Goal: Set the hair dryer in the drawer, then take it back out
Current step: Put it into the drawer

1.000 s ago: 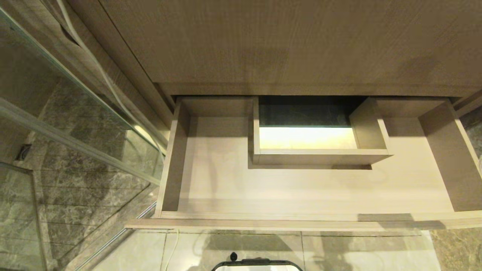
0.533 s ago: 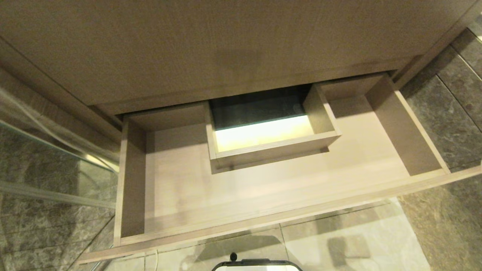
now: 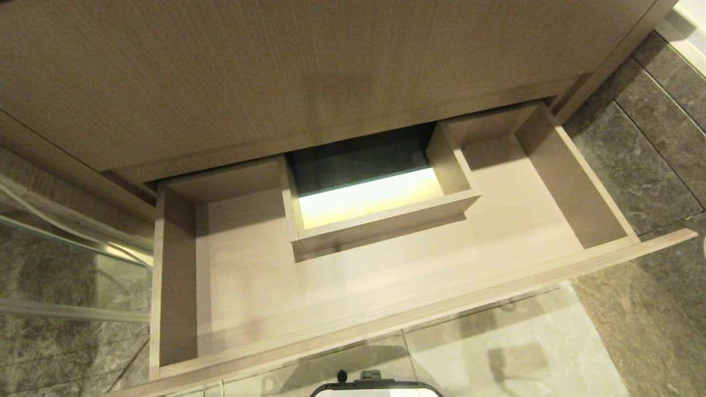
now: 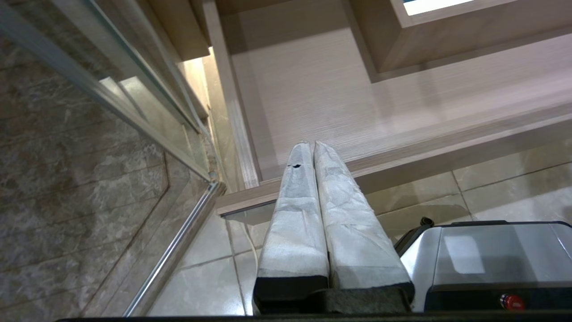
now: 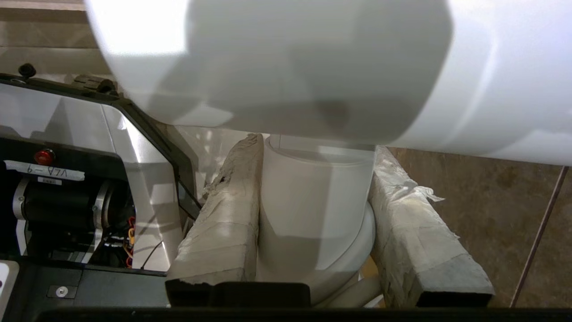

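Observation:
The drawer stands pulled out below the cabinet front, with a bare wood-grain floor around its central rectangular cutout. Neither arm shows in the head view. In the right wrist view, the white hair dryer is clamped by its handle between the taped fingers of my right gripper, and its barrel fills the frame above them. My left gripper is shut and holds nothing, hanging over the drawer's front left corner.
A glass shower panel with a metal rail stands to the drawer's left. Dark marble tiles lie to the right, pale floor tiles in front. My base's edge shows low in the head view.
The whole head view has swung: the drawer now lies slanted and shifted left, more dark floor shows at the right and less glass at the left. Nothing in the drawer has changed.

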Controlling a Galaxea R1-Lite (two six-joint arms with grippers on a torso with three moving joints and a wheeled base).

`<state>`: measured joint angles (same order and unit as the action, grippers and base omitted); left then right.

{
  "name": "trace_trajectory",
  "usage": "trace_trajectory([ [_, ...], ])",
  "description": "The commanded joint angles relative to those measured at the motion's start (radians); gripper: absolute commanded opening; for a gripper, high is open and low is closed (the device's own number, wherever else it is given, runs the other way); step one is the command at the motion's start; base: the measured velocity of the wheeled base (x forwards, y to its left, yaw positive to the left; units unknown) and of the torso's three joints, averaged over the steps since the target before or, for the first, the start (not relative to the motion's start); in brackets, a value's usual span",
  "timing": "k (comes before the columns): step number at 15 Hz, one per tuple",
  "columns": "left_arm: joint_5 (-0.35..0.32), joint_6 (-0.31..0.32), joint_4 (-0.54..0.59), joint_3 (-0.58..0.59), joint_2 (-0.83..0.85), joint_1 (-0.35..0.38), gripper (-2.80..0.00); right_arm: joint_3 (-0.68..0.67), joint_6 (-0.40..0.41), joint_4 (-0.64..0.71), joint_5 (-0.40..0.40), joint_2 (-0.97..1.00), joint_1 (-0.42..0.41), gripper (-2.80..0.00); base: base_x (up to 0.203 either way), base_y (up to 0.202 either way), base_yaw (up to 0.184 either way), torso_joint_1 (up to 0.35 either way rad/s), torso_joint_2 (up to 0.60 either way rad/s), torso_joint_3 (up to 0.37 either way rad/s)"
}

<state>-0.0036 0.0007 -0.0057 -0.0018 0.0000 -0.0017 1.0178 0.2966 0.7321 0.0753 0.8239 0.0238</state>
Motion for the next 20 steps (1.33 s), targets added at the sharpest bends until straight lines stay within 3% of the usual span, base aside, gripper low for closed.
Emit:
trace_trajectory([
  [1,0.001,0.000,0.000,0.000,0.002,0.000,-2.80,0.017,-0.020,0.007,-0.015,0.070,-0.001,-2.80,0.000,0.000,0.000,0.000,0.00,0.000],
  [5,0.001,-0.001,0.000,0.000,0.002,0.000,-2.80,0.114,-0.058,0.019,-0.028,0.258,-0.003,-2.80,0.000,0.000,0.000,0.000,0.00,0.000],
  [8,0.001,-0.001,0.000,0.000,0.002,0.000,-2.80,0.195,-0.137,-0.013,-0.067,0.435,-0.003,-2.80,0.000,0.000,0.000,0.000,0.00,0.000],
  [10,0.001,0.001,0.000,0.000,0.002,0.000,-2.80,0.227,-0.163,-0.109,-0.099,0.542,-0.016,-2.80,0.000,0.000,0.000,0.000,0.00,0.000],
  [15,0.001,0.001,0.000,0.000,0.002,0.000,-2.80,0.323,-0.139,-0.444,-0.135,0.850,-0.068,-2.80,0.000,0.000,0.000,0.000,0.00,0.000],
  [20,0.001,0.000,0.000,0.000,0.002,0.000,-2.80,0.534,-0.097,-0.573,-0.204,1.075,-0.125,-2.80,0.000,0.000,0.000,0.000,0.00,0.000],
])
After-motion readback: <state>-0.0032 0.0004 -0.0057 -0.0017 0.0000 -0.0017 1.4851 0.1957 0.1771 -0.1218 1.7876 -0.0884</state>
